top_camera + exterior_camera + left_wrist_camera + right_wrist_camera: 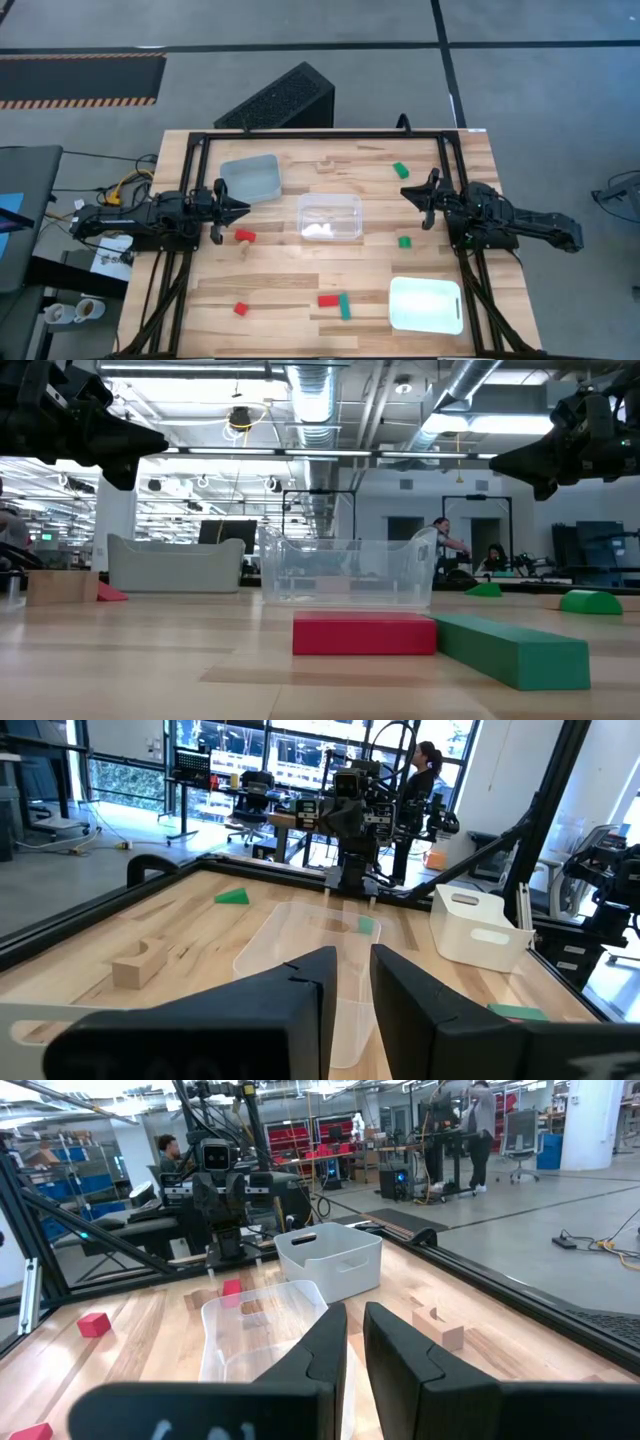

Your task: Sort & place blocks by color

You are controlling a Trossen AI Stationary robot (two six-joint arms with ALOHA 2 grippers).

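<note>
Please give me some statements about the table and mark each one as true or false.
1. The clear tray stands between the two grippers. True.
2. The left gripper holds a red block. False: it holds nothing; the nearest red block lies on the table beside it.
3. A red bar and a green bar lie touching each other. True.
4. The white tray is full of green blocks. False: no blocks are seen in it.
5. The right gripper is inside the grey tray. False: it hangs over the table's right side, far from that tray.
</note>
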